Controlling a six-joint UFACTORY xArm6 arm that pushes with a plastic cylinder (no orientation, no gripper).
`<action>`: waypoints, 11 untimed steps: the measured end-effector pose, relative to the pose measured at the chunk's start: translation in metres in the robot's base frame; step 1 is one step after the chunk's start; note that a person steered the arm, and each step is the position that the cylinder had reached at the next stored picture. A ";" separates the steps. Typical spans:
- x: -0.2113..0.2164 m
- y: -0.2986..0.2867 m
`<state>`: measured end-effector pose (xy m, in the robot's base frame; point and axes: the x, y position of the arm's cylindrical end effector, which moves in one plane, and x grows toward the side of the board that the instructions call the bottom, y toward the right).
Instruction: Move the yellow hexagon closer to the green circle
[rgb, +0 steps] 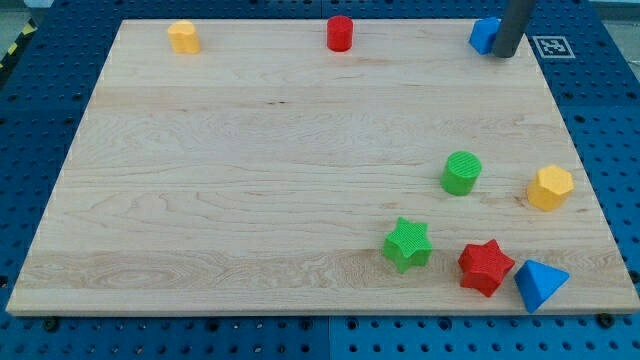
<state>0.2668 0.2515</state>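
Step in hand: approach, no push begun. My tip (505, 54) rests at the worktop's (250, 180) far right, touching a blue block (485, 34), well apart from the task's things. Yellow hexagon (550, 187): right edge, near half. Green circle (461, 172): just left of it. Next move: bring tip round to hexagon's right side, push left. End effector: plain rod, upright, nothing clamped.
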 end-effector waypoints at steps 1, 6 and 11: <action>-0.007 0.000; 0.095 -0.005; 0.150 0.032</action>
<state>0.4169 0.2835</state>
